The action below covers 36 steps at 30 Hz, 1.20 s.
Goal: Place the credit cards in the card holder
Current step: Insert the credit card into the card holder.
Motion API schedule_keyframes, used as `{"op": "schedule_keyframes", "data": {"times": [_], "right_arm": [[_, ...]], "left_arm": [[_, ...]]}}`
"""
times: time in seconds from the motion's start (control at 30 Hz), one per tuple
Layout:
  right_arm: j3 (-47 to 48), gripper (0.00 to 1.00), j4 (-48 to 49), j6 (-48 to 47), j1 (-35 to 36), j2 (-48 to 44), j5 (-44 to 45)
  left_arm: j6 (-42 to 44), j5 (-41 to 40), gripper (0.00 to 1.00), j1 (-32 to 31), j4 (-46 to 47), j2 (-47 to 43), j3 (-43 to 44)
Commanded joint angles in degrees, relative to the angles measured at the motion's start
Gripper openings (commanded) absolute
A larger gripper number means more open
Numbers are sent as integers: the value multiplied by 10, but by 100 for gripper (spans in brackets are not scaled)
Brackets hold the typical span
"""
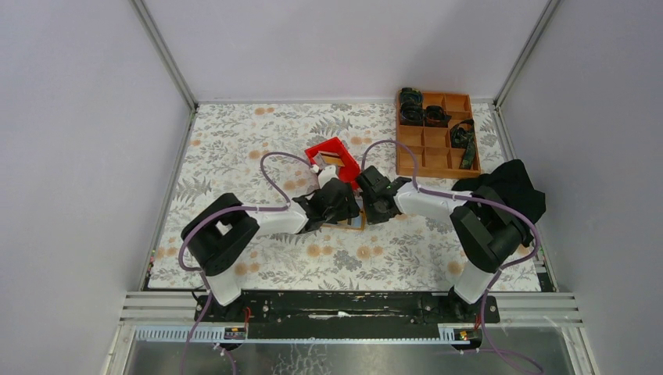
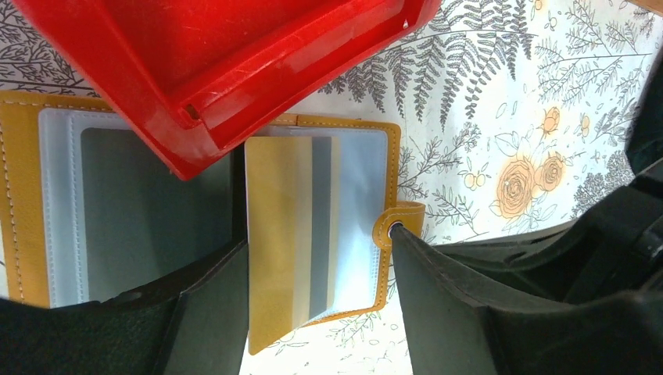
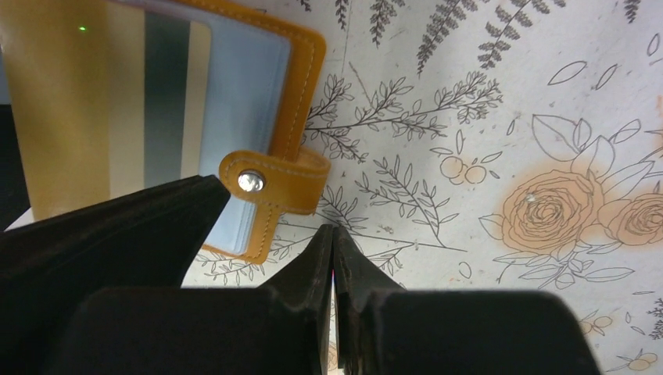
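The tan-orange card holder [image 2: 361, 134] lies open on the floral cloth, partly under the red bin. Its left clear sleeve holds a dark grey credit card [image 2: 148, 226]. A gold credit card with a grey stripe [image 2: 289, 234] sits in the right sleeve, its left edge sticking out. My left gripper [image 2: 320, 312] is open and straddles that right page, one finger beside the card's edge, the other at the snap tab [image 2: 399, 223]. My right gripper [image 3: 334, 234] is shut just right of the holder [image 3: 301, 94], tips on the cloth. From above, both grippers [image 1: 344, 207] [image 1: 369, 205] meet over the holder [image 1: 356, 223].
The red bin [image 1: 332, 156] stands tilted just behind the holder and overlaps its top edge [image 2: 234, 78]. A brown compartment tray [image 1: 434, 144] with dark items sits at the back right. A black cloth [image 1: 508, 191] lies by the right arm.
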Motion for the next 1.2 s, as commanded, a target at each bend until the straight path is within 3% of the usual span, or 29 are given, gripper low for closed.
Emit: {"op": "schedule_keyframes", "data": {"times": [0.0,0.3,0.33,0.37,0.4,1.17], "right_arm": [[-13,8,-5,17,8,-22,-24],[-8,7,7,22,9,-18,-28],[-7,7,10,22,10,-15,-32],[-8,7,13,23,10,-13,-33],[-9,7,18,25,10,-10,-38],[-3,7,64,44,9,-45,-77]], "left_arm": [[3,-37,69,-11,-112,48,-5],[-10,-41,71,-25,-132,46,-12],[-15,-41,76,-27,-132,43,-13],[-18,-42,93,-28,-131,39,-16],[-22,-42,100,-30,-131,34,-18],[-60,-36,100,-32,-56,-42,-71]]}}
